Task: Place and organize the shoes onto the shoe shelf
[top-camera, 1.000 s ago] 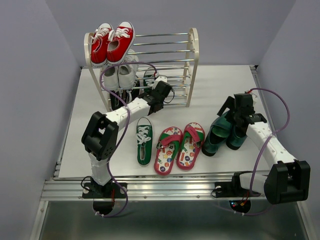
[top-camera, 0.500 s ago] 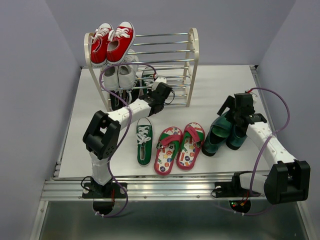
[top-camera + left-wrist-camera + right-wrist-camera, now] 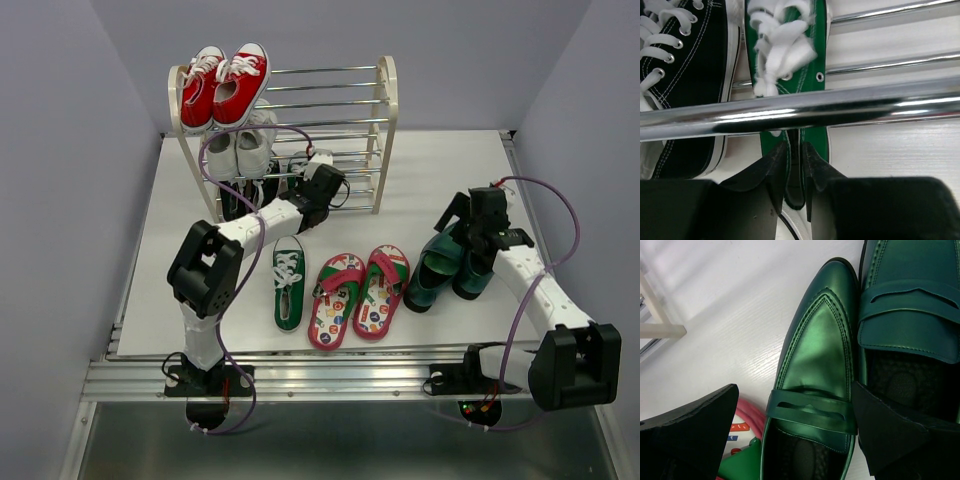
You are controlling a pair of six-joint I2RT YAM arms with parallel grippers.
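Observation:
My left gripper (image 3: 314, 172) reaches into the low tier of the shoe shelf (image 3: 386, 100). In the left wrist view it (image 3: 795, 172) is opening around the heel rim of a green canvas sneaker (image 3: 790, 50) that lies on the rods, toe pointing inward. The other green sneaker (image 3: 288, 282) lies on the table. The red-strapped flip-flops (image 3: 358, 296) lie beside it. My right gripper (image 3: 470, 236) is open, with its fingers on either side of the left glossy green heel (image 3: 815, 360). The second heel (image 3: 910, 305) lies against it on the right.
Red sneakers (image 3: 225, 85) sit on the top tier and white sneakers (image 3: 240, 150) on the tier below. A black sneaker (image 3: 690, 75) lies just left of the shelved green one. A chrome rod (image 3: 865, 102) crosses above my left fingers.
My left arm has eased slightly toward the shelf, now letting go of the green sneaker. The right arm and the shoes on the table have not moved.

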